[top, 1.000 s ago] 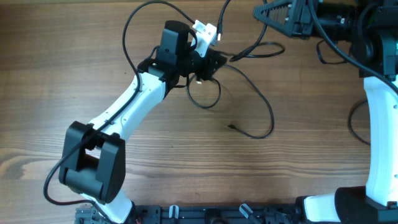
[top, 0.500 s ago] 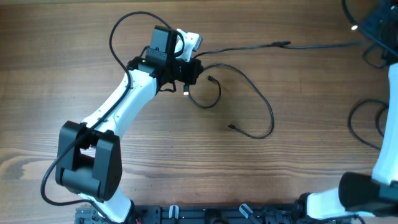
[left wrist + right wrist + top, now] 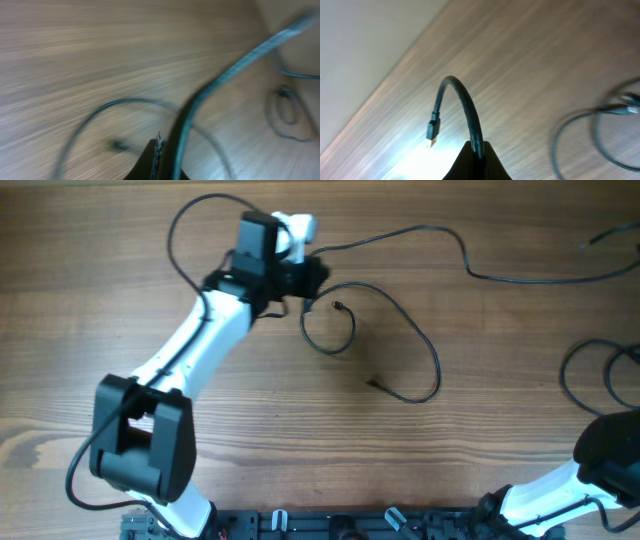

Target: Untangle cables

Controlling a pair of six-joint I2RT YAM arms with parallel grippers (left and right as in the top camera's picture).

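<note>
My left gripper point(image 3: 312, 278) is at the back centre, shut on one thin black cable point(image 3: 440, 232) that runs right, dips, and leaves the right edge. In the left wrist view the gripper point(image 3: 162, 146) pinches this blurred cable point(image 3: 225, 75). A second black cable point(image 3: 432, 350) lies on the table with a small loop by my left gripper and a plug end point(image 3: 372, 383) in the middle. My right gripper is outside the overhead view. In the right wrist view it point(image 3: 476, 146) is shut on a cable point(image 3: 465, 100) whose silver-tipped plug point(image 3: 433, 131) curls over to the left.
The wooden table point(image 3: 300, 440) fills the view. The left arm's thick wire point(image 3: 185, 230) arcs at the back left. The right arm's base point(image 3: 600, 470) and its own wire point(image 3: 570, 380) are at the right edge. A dark rail point(image 3: 350, 525) runs along the front.
My right gripper has gone out of the overhead view to the right, drawing the held cable out across the back. My left gripper has shifted slightly left and back. The looped cable stays put.
</note>
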